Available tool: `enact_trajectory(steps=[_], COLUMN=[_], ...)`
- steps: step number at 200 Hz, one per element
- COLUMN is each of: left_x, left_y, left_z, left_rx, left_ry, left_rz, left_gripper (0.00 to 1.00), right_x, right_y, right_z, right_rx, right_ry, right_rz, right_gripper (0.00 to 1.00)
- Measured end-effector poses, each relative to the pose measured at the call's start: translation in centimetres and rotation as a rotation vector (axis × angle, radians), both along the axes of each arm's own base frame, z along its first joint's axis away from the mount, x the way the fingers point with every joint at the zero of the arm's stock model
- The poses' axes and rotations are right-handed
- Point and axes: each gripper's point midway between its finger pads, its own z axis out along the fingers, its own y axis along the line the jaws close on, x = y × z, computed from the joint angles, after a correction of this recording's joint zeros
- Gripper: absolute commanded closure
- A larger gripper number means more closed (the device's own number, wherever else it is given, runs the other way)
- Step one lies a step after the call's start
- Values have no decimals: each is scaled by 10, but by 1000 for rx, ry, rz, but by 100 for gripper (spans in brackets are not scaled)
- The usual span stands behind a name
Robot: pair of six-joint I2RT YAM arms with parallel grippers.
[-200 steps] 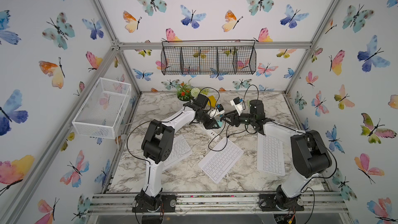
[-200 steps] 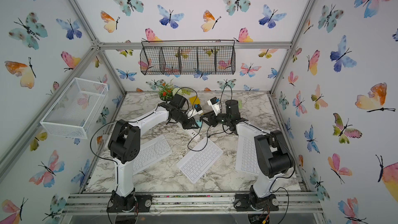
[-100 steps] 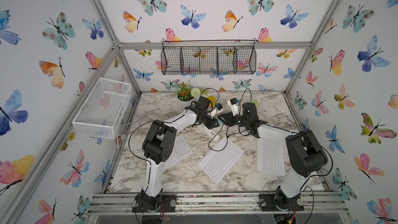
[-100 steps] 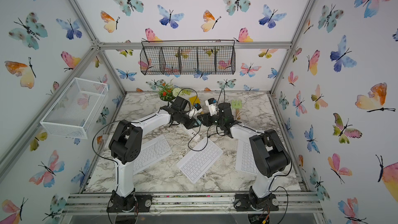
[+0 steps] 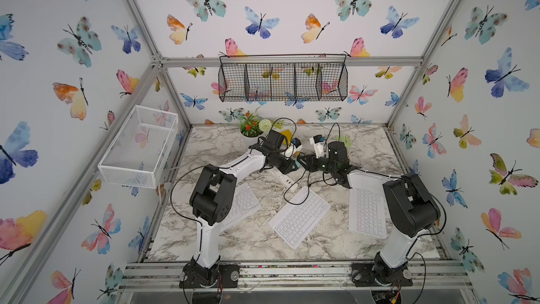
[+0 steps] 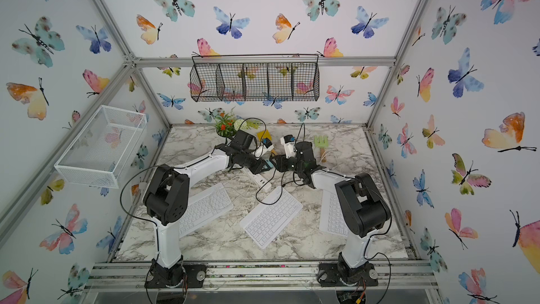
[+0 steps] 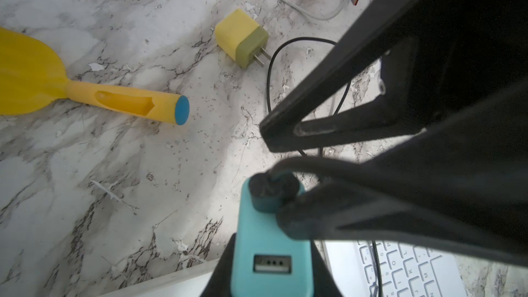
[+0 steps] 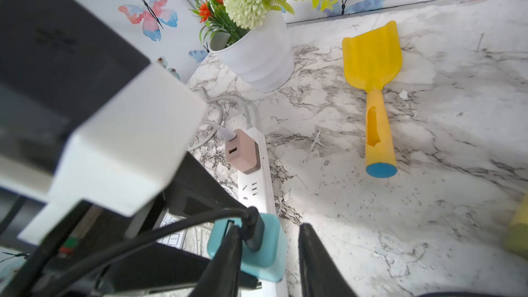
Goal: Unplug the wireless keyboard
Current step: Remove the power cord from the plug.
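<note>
The middle white keyboard [image 5: 299,217] [image 6: 270,217] lies askew on the marble table. Its black cable runs to a black plug [image 8: 254,230] [image 7: 270,192] set in a teal charger [image 8: 265,250] [image 7: 268,250], which is held up above the white power strip [image 8: 254,184] [image 5: 282,178]. My left gripper [image 7: 271,278] is shut on the teal charger, one finger on each side. My right gripper [image 8: 270,232] straddles the black plug. One of its fingers [image 8: 231,241] touches the plug and the other stands apart, so it is open.
Two more white keyboards [image 5: 242,203] [image 5: 366,214] lie left and right. A pink charger [image 8: 241,150] with a white cable sits further along the strip. A yellow shovel [image 8: 374,81], a flower pot [image 8: 257,52] and a loose yellow charger [image 7: 241,38] are close by.
My right gripper has moved left to the teal charger and its jaws have narrowed round the black plug. The left gripper has kept its hold on the charger.
</note>
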Motion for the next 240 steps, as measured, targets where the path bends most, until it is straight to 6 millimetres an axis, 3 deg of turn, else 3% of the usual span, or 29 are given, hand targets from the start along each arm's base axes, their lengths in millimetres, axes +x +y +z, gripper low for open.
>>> enact_trajectory(steps=[240], left_x=[3], left_y=[5], left_z=[-4], left_rx=[13], left_ry=[11], left_rz=[36], left_gripper=[100], right_x=[5], right_y=[12], right_z=[-1], right_rx=[43], right_ry=[36], right_rz=[-13], right_gripper=[95])
